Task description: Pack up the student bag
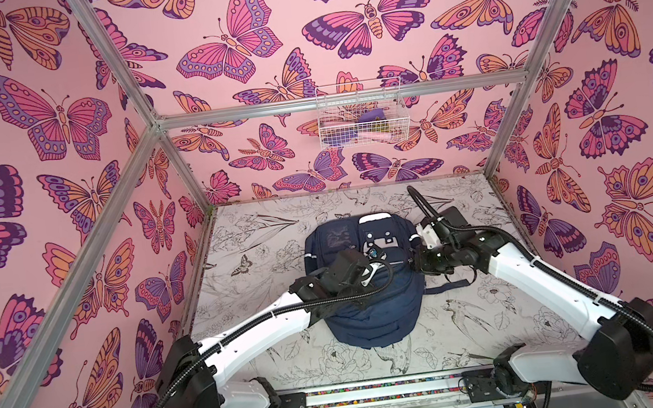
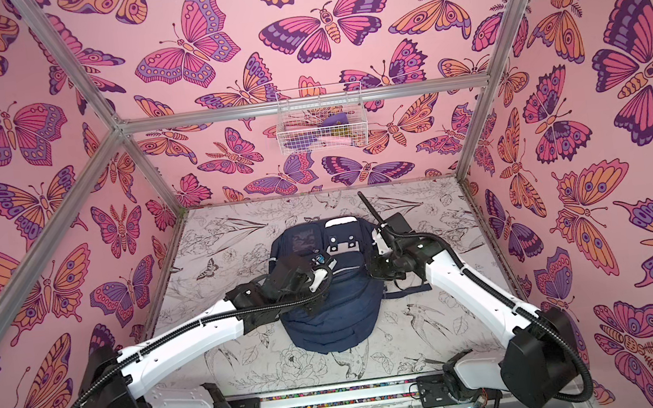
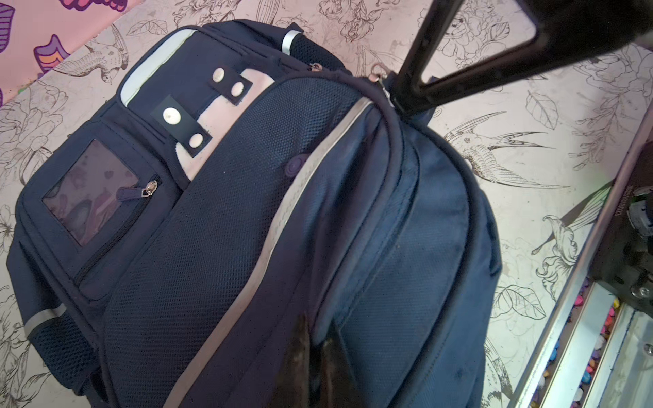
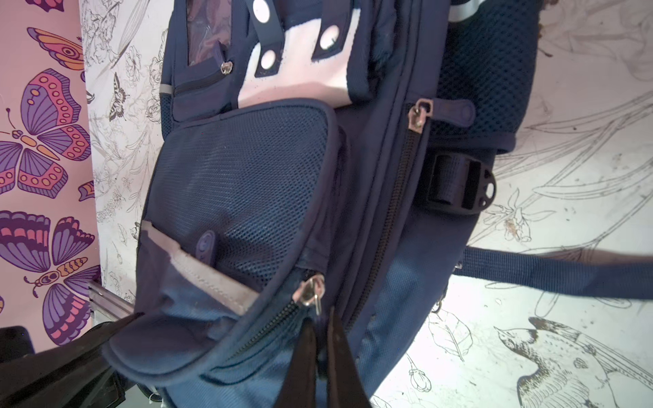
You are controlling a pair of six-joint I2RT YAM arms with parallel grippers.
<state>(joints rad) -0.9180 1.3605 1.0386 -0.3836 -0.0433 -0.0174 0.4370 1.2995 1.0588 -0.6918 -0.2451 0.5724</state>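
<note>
Cloth sags on your student bag (image 1: 370, 313), so hold seams: left gripper (image 3: 316, 333) pinches a fold of it, right gripper (image 4: 321, 330) pinches the zip pull (image 4: 313, 295).

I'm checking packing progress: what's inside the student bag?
Nothing inside shows. The student bag presents only its navy outer fabric, mesh and zips; whatever it holds is covered.

A robotics lab test cell: an aluminium frame (image 1: 342, 100) boxes in walls (image 1: 35, 121) papered with pink butterfly print. A white-and-black left arm (image 1: 248, 339) and right arm (image 1: 533, 273) are bolted to a rail (image 1: 379, 391) along the near edge of the desk (image 1: 261, 237). A white wire basket (image 1: 360, 113) hangs above its far edge.
</note>
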